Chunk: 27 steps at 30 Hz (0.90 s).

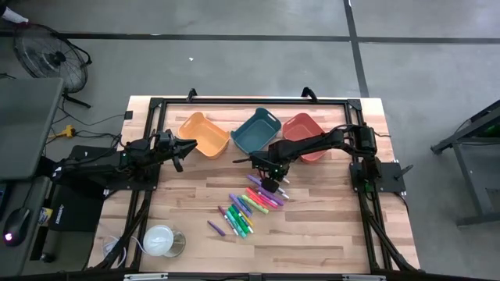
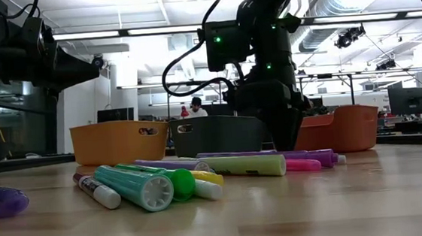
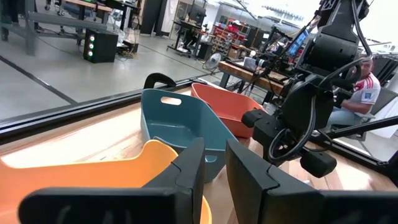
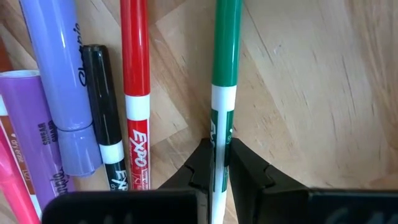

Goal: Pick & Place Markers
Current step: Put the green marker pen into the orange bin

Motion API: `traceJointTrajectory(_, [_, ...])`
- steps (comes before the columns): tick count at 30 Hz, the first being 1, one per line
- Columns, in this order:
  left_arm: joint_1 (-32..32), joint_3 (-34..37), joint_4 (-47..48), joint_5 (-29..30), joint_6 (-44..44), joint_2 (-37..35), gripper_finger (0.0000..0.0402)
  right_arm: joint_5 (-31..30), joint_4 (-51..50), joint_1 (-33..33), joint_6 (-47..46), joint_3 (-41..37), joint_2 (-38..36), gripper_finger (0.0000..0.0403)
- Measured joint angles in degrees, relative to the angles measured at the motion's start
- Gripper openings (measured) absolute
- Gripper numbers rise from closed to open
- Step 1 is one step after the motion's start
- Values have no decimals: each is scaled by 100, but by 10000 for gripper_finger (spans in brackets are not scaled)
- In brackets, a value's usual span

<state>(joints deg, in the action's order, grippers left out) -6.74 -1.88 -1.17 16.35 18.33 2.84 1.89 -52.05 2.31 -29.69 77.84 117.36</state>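
Right wrist view: green-capped white marker pinched in right tool.

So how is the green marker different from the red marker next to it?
The green marker sits pinched between the right gripper's fingers; the red marker lies free on the table. The green marker has green print on its white barrel; the red marker has red print. Both are slim, capped pens lying side by side.
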Motion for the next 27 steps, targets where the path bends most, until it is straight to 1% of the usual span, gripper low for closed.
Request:
traceJointTrajectory(10, [0,0,0,-1,-1,-1,62,-48,-22,-2,9,0,-32,19])
traceJointTrajectory(15, [0,1,0,-1,0,-1,62,-50,-94,-7,-4,-6,-172,19])
traceJointTrajectory(23, [-1,-1,0,-1,0,-1,62,-152,-486,-7,-51,-13,-757,19])
traceJointTrajectory(27, [0,-1,0,-1,0,-1,62,-163,-626,-9,-127,-11,-1224,16])
